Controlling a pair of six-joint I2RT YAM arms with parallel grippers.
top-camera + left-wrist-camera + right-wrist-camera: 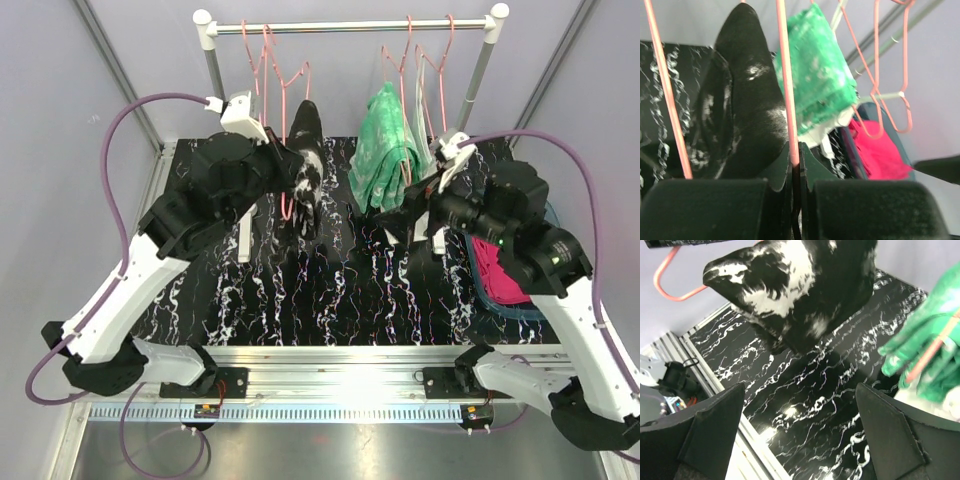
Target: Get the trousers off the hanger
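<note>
The black trousers with white marbling (306, 170) hang on a pink hanger (287, 205) at the left of the rail. My left gripper (283, 160) is shut on that hanger's wire (789, 100), with the black trousers (742, 100) just to its right. The green-and-white tie-dye trousers (385, 150) hang on another pink hanger to the right. My right gripper (420, 215) is open and empty, beside the green pair; its view shows the black trousers (800, 285) and the green pair (930, 335). The magenta trousers (500, 270) lie in a bin.
A white-capped clothes rail (350, 25) stands at the back with several empty pink hangers (440, 80). A teal bin (540, 312) sits at the right edge of the black marbled tabletop (350, 290). Grey walls enclose the sides.
</note>
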